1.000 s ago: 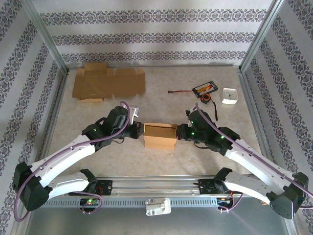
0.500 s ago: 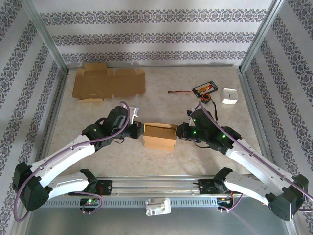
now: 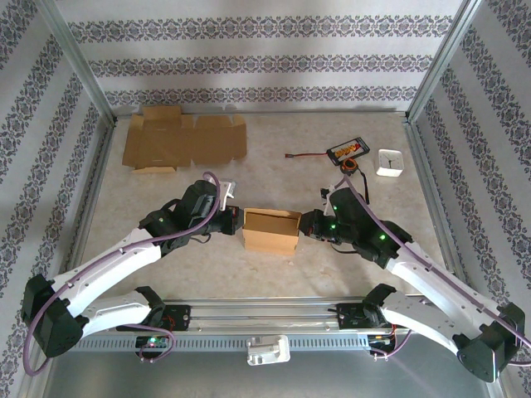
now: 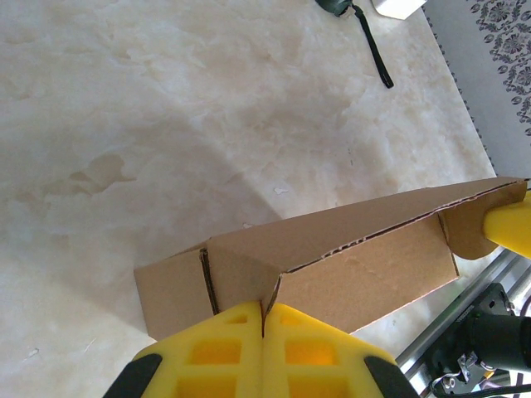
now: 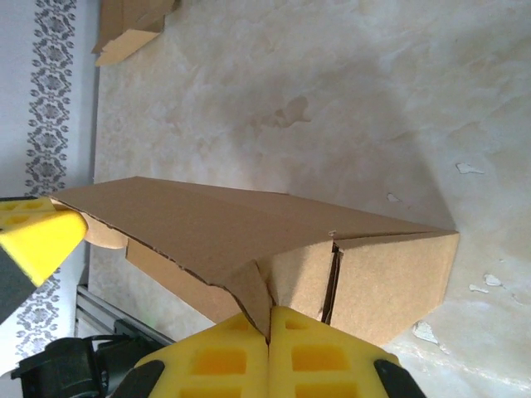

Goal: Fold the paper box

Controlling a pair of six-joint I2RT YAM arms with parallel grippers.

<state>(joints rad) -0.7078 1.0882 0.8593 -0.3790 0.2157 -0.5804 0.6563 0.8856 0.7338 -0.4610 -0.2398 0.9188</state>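
Desk [image 3: 274,269]: pale, marbled; a patterned wall runs along the back and metal rails down the sides.
Far left corner: a flat cardboard blank [image 3: 184,141] lies unfolded, well apart from my work.
Far right: a dark phone-like device [image 3: 348,150] with a thin cable [image 3: 305,155], a small black-and-orange item [image 3: 350,168] just in front of it, and a little white box [image 3: 389,162] beside them.
In the way: nothing stands between these things and the middle of the desk.
Paper box [image 3: 271,230]: is held above the desk at the centre, between my two claws, long side across, top open.
Left claw [image 4: 264,319]: shut, yellow pads pressed together at the box's left end, a thin end flap nipped in the seam between them.
Right claw [image 5: 268,327]: shut likewise at the right end, the tip of a folded-in flap running down between the pads.
Cross-check: each wrist view shows the other claw's yellow pad at the far end of the box.
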